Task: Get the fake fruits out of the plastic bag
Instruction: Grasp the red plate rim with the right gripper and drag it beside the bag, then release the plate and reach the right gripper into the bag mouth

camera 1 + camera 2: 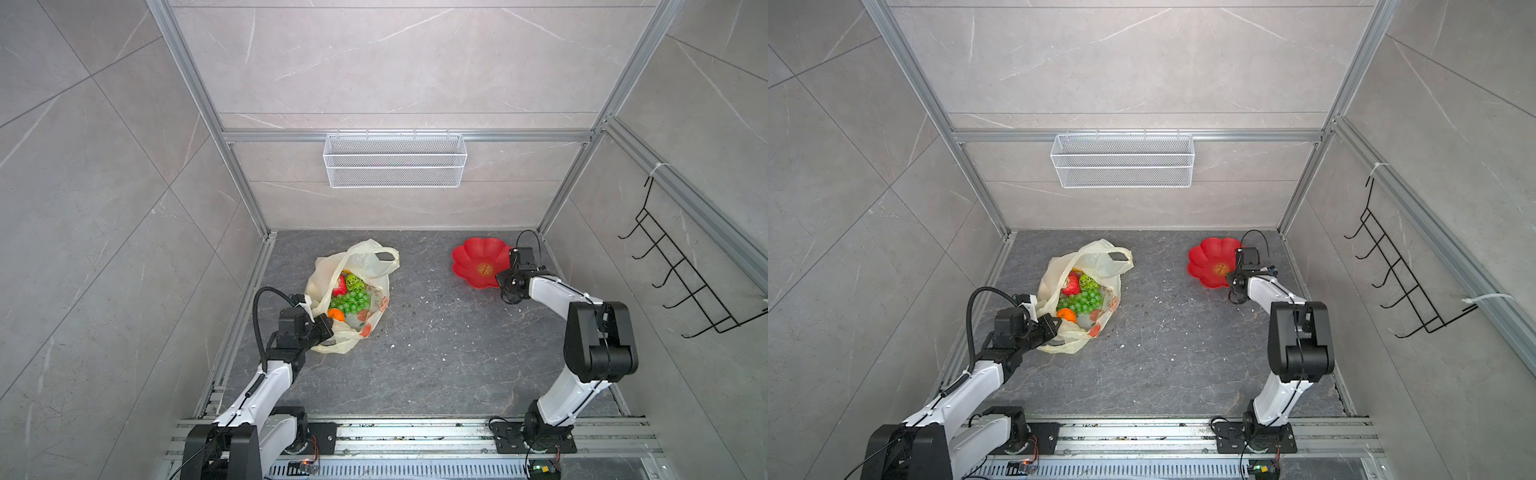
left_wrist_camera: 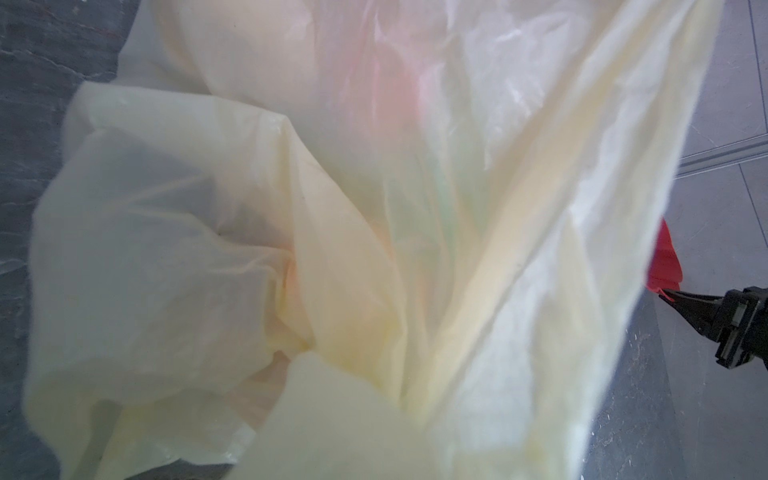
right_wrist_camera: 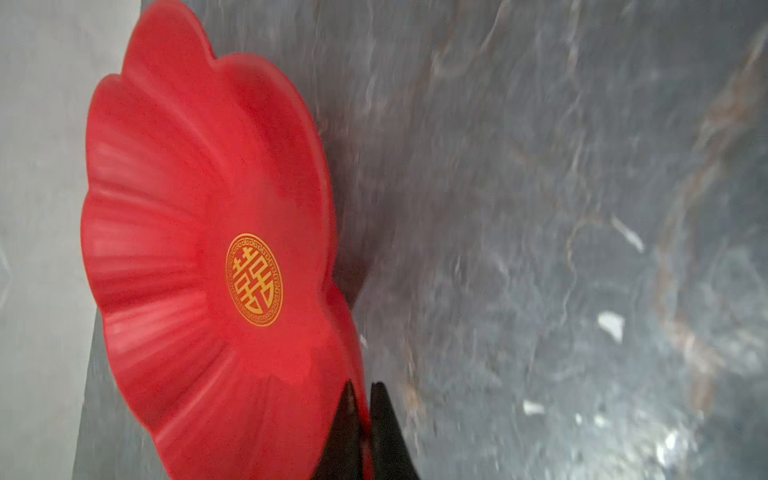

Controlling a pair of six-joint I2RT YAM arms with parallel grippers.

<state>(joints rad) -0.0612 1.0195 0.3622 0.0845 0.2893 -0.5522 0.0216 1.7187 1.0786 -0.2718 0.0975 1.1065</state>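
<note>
Pale-yellow plastic bag (image 1: 365, 262), edge pinched in the closed left gripper (image 1: 326, 332), contains all fake fruits (image 1: 351, 301) seen; right gripper (image 3: 363, 432) clamped on the empty red plate (image 1: 473, 257) rim; none removed.

A robotics lab test cell is posing as a tiled room: aluminium framing (image 1: 270, 136) is holding grey marble-look wall panels (image 1: 395, 62). A mesh basket (image 1: 395, 166) and a hook rack (image 1: 685, 270) are hanging from it. The left arm (image 1: 266, 386) and right arm (image 1: 582, 324) are sitting bolted to a rail (image 1: 415, 434) along the dark surface's (image 1: 436, 353) near edge.

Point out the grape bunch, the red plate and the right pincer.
grape bunch (image 1: 350, 302): top view, cluster middle
red plate (image 3: 166, 208): right wrist view, ribbed wall
right pincer (image 3: 363, 399): right wrist view, between fingertips
</note>
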